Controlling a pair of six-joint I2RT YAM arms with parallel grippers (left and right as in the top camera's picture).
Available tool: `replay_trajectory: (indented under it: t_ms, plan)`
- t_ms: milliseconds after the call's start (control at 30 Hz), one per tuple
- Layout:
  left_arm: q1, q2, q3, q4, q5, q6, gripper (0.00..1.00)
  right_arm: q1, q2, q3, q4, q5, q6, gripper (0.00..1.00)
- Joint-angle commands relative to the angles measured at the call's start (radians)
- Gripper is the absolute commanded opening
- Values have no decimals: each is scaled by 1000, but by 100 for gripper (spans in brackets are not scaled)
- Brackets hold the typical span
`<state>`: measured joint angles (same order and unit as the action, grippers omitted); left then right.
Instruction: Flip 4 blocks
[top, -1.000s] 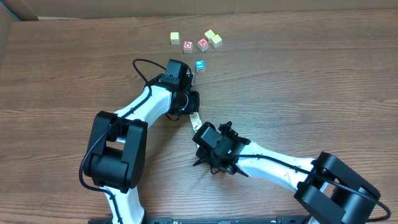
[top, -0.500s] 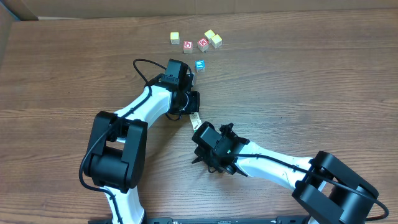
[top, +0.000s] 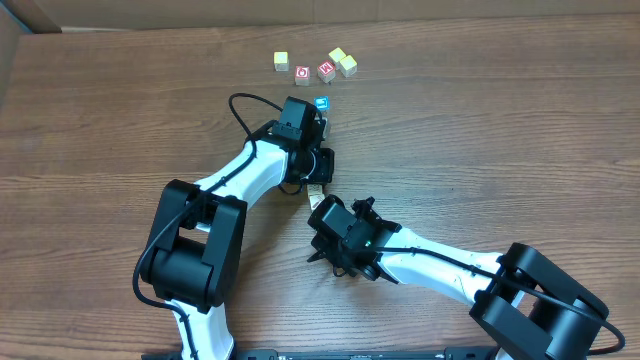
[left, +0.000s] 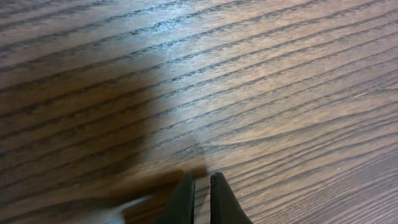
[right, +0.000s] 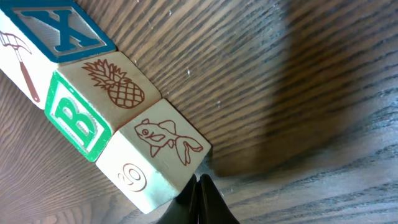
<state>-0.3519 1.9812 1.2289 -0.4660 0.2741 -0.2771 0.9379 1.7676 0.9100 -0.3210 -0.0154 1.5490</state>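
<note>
Right claw (right: 199, 188) closed, empty, perhaps touching goldfish block (right: 163, 158) corner, left claw (left: 200, 185) closed, empty, over open table (left: 261, 74)

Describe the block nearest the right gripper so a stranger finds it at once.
On the wooden table, the right wrist view shows a diagonal row of cubes. Follow it from the blue X cube past the pineapple cube to the end cube, by the right gripper. Only it bears a goldfish drawing.
</note>
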Motion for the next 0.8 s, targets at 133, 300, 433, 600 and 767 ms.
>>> replay_trajectory:
  t_ms: [133,300,433,600,767]
  plan:
    - [0,12,-9,11,4,8,4,5,10,-8,6,-5,23,4]
    - [0,12,-8,23,4,8,4,6,10,-8,6,-10,23,4]
    - [4,12,25,16,-32,-18,4,6,10,-8,6,-13,23,4]
    - [15,12,143,-83,-103,-40,4,5,10,-8,3,-13,17,4]
    - [18,12,242,-212,-219,-64,4,5,10,-8,-3,-28,15,4]
